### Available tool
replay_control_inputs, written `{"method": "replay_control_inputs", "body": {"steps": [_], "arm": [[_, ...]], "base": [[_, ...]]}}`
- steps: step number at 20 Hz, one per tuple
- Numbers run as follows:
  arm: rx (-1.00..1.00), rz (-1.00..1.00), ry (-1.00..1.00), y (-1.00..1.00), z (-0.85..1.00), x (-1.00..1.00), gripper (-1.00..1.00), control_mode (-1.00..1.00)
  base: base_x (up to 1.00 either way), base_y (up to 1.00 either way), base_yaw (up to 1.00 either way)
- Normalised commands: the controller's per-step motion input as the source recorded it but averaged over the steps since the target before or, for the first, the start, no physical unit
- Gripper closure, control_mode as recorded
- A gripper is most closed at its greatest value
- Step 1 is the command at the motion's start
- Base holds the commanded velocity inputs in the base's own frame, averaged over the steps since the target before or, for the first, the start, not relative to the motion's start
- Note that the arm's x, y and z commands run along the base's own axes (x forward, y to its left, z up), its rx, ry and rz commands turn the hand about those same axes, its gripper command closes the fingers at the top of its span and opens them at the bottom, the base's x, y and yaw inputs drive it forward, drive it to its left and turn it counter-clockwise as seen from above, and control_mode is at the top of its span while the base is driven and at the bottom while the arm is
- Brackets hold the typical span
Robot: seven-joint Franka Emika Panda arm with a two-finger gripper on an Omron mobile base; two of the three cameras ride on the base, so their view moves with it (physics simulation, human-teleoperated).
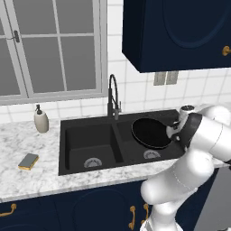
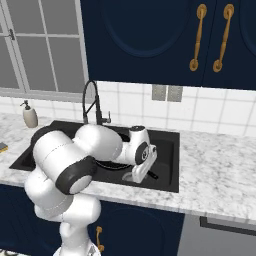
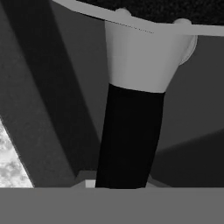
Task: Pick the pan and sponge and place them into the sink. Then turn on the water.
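The black pan (image 1: 151,133) hangs tilted over the right basin of the black sink (image 1: 90,140), just above its drain. My gripper (image 2: 144,171) is shut on the pan's straight dark handle (image 3: 129,140), which runs up the hand view to a grey bracket under the pan's rim. In the left base view my hand shows at the pan's right edge. The sponge (image 1: 28,161) lies flat on the marble counter left of the sink, far from the gripper. The dark gooseneck faucet (image 1: 113,97) stands behind the divider between the basins; no water runs.
A beige soap dispenser (image 1: 41,119) stands on the counter at the back left, under the window. Dark blue wall cabinets (image 1: 176,31) hang above the right basin. Marble counter (image 2: 220,175) stretches right of the sink.
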Motion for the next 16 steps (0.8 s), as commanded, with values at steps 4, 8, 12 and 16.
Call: {"method": "replay_control_inputs", "body": {"steps": [4,8,12,16], "arm": [[0.00,0.00,0.08,0.00,-0.42,0.33,1.00,-1.00],[0.00,0.00,0.16,0.00,-0.39,0.56,1.00,-1.00],[-0.03,0.00,0.15,0.00,-0.43,0.59,1.00,-1.00],[-0.04,-0.01,0.08,0.00,-0.56,0.49,1.00,-1.00]], "base": [[0.00,0.00,0.00],[0.00,0.00,0.00],[0.00,0.00,0.00],[0.00,0.00,0.00]]}}
